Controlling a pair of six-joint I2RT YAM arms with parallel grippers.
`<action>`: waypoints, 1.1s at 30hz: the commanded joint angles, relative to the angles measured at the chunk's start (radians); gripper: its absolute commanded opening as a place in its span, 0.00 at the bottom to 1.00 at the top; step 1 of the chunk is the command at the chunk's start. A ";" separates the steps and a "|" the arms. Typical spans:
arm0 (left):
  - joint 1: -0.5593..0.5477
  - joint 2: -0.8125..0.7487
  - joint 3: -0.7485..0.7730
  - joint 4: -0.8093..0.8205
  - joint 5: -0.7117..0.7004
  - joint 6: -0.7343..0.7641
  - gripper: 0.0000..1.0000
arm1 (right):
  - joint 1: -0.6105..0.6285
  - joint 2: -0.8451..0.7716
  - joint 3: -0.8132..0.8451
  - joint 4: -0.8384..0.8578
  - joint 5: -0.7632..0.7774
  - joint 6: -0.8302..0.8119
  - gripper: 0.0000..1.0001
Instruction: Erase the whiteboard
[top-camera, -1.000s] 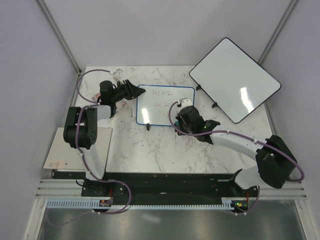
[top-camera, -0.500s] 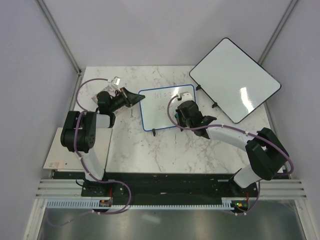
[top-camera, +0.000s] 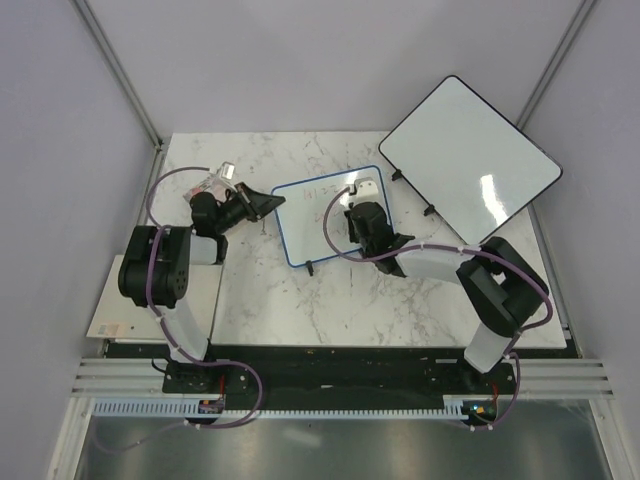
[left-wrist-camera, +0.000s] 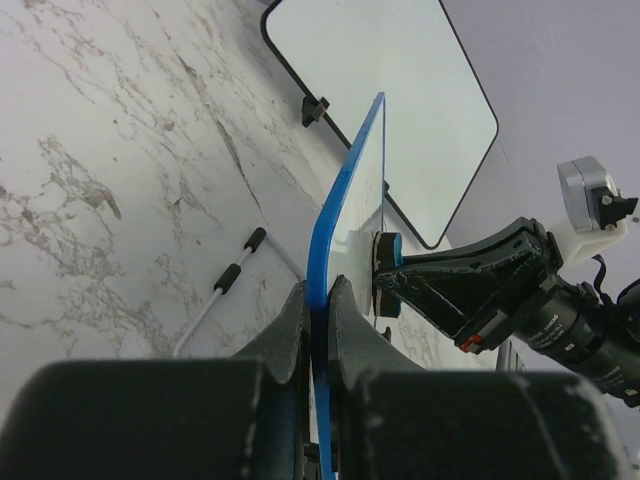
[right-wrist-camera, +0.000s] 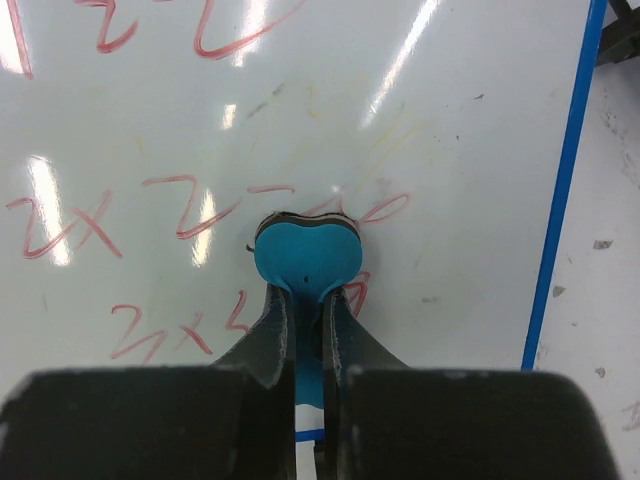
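Left pincer (left-wrist-camera: 318, 300): clamped on the blue frame edge of the whiteboard (top-camera: 312, 225), which stands tilted off the worktop (top-camera: 260, 300) at centre frame. Right pincer (right-wrist-camera: 308, 305): clamped on a teal eraser (right-wrist-camera: 305, 255), pad against red marks.

Risk: eraser push may pivot the board about that thin one-edge grip, or slip it free.

Left forearm reaches in low from the frame's left. Right arm folded, elbow toward lower right of frame.
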 joint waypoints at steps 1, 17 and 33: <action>0.032 0.045 -0.052 0.003 0.020 0.094 0.02 | -0.002 0.091 0.009 0.121 0.005 -0.031 0.00; 0.031 0.049 -0.021 -0.069 0.075 0.129 0.02 | 0.219 0.246 0.009 0.217 -0.133 -0.077 0.00; 0.034 0.061 -0.016 -0.073 0.101 0.118 0.02 | -0.045 0.125 -0.092 0.161 0.350 0.117 0.00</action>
